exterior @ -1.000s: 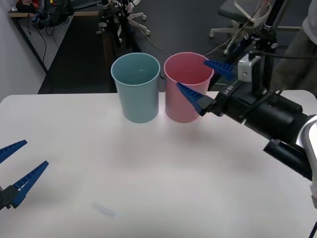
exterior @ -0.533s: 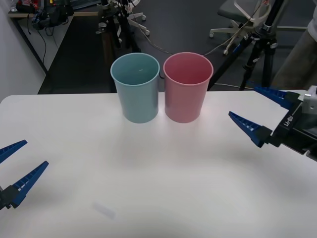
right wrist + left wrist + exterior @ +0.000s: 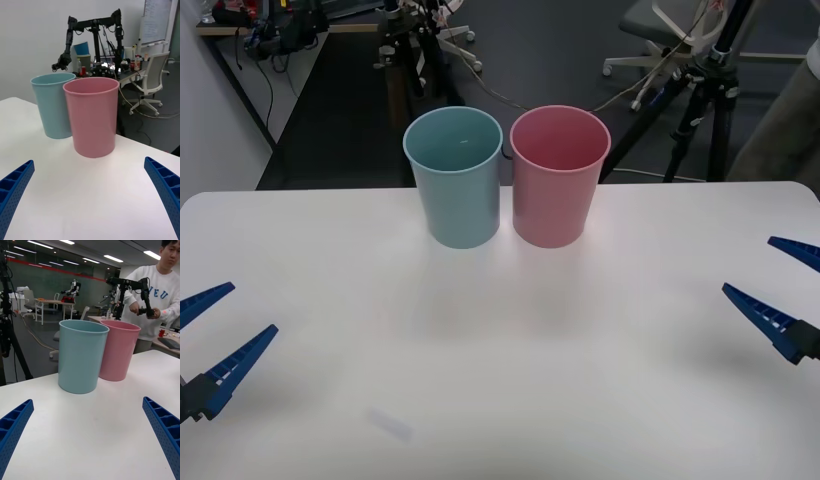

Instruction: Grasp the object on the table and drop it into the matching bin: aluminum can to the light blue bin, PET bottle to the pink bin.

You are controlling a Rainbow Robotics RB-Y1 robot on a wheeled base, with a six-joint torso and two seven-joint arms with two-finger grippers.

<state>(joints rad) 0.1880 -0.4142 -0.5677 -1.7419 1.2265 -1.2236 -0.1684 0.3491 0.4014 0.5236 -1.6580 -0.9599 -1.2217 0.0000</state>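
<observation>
Right hand [image 3: 783, 293] spread wide, empty; left hand [image 3: 212, 338] likewise.

left claw [image 3: 208, 343] agape, right claw [image 3: 783, 290] agape

Two tall tapered plastic cup-shaped bins stand side by side at the far middle of my large flat table [image 3: 500, 400]. The light blue bin [image 3: 454, 178] is left, just beside the pink bin [image 3: 559, 176].

white table [image 3: 500, 360], light blue bin [image 3: 454, 178], pink bin [image 3: 558, 176] almost touching
</observation>
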